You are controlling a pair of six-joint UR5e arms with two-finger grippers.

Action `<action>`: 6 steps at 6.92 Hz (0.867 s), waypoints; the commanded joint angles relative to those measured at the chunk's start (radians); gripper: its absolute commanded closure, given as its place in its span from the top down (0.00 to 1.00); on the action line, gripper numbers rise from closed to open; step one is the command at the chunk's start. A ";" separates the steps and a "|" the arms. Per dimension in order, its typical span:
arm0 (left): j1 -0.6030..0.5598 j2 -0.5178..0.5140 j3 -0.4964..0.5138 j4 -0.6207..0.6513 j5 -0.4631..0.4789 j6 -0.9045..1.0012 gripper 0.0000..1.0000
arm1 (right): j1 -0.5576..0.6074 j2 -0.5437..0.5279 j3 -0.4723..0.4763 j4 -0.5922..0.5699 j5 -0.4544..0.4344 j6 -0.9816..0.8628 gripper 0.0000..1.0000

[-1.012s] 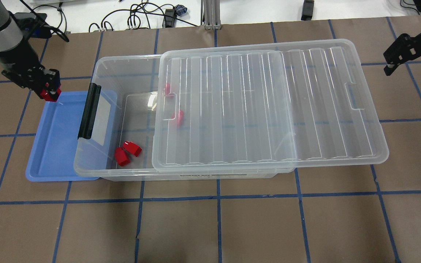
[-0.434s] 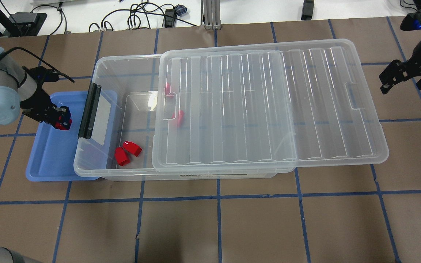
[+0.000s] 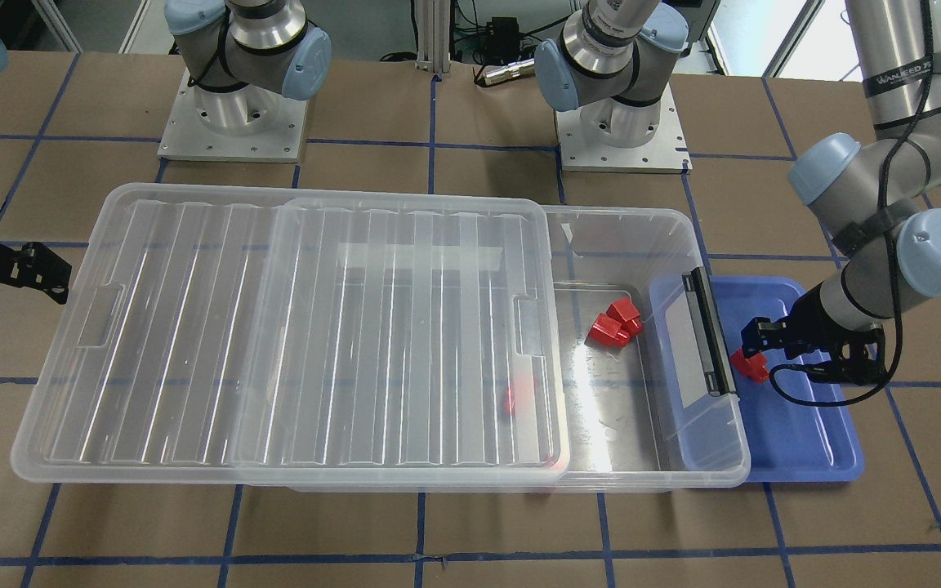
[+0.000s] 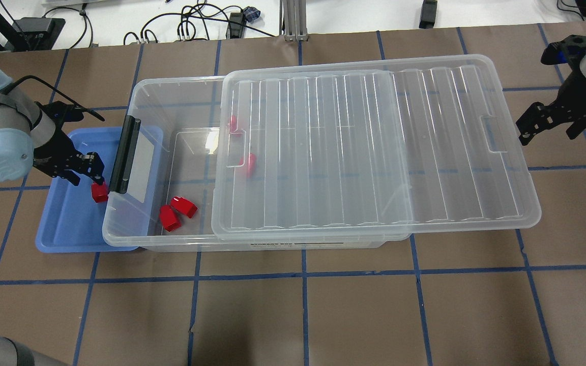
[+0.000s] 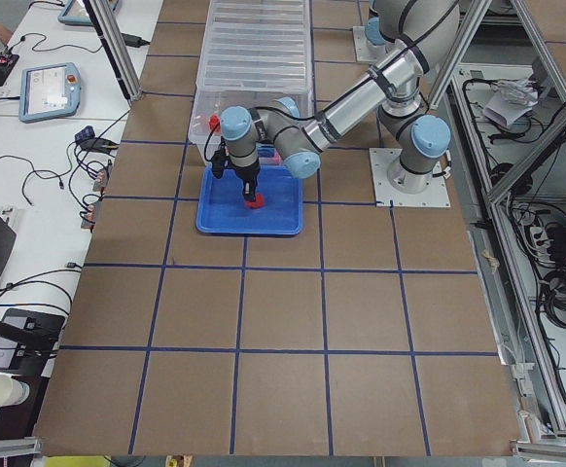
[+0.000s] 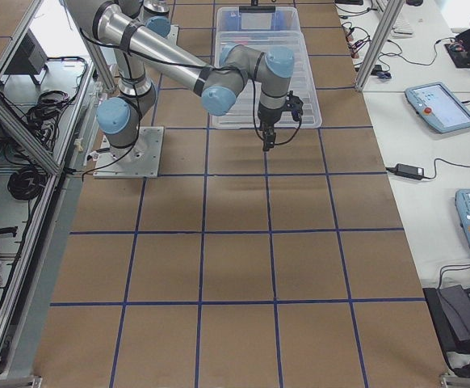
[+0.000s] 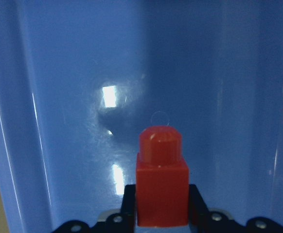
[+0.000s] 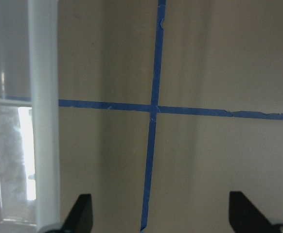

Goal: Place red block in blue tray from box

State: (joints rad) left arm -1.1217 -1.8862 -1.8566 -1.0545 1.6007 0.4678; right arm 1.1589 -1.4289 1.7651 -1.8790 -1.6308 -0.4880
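My left gripper [image 4: 95, 182] is opening to let go of a red block [image 4: 100, 193] in the blue tray [image 4: 69, 223], close to the box's black latch [image 4: 124, 155]. In the left wrist view the red block [image 7: 161, 179] stands stub-forward between the fingertips, over the blue tray [image 7: 59, 97]. The clear box [image 4: 171, 84] holds several more red blocks [image 4: 177, 212], two of them under its lid [image 4: 374, 147], which is slid to the right. My right gripper [image 4: 547, 133] is open and empty beyond the lid's right end.
The box overlaps the blue tray's right side [image 3: 805, 457]. Brown table paper with blue tape lines [image 4: 303, 277] spreads in front of the box. Cables [image 4: 186, 25] lie along the far edge. The right wrist view shows the lid's edge [image 8: 44, 121] and bare table.
My left gripper has carried the red block from the tray's far corner to over the tray beside the latch, and lowered it. My right gripper has moved clearly down and slightly left.
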 commanded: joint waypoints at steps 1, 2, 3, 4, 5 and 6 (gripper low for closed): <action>-0.029 0.066 0.063 -0.138 -0.004 -0.099 1.00 | 0.011 -0.002 0.007 0.000 0.009 0.009 1.00; -0.073 0.109 0.148 -0.295 -0.005 -0.185 1.00 | 0.030 -0.002 0.007 0.000 0.015 0.014 1.00; -0.145 0.143 0.230 -0.420 0.004 -0.249 1.00 | 0.063 -0.004 0.011 -0.006 0.017 0.034 1.00; -0.233 0.169 0.278 -0.470 0.004 -0.350 1.00 | 0.126 -0.004 0.013 -0.012 0.016 0.095 1.00; -0.318 0.202 0.283 -0.473 0.004 -0.380 1.00 | 0.190 -0.004 0.011 -0.014 0.019 0.158 1.00; -0.386 0.229 0.286 -0.473 0.005 -0.402 1.00 | 0.259 -0.004 0.005 -0.015 0.017 0.199 1.00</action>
State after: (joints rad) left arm -1.4179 -1.6924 -1.5834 -1.5154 1.6047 0.1054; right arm 1.3380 -1.4327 1.7748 -1.8919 -1.6135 -0.3472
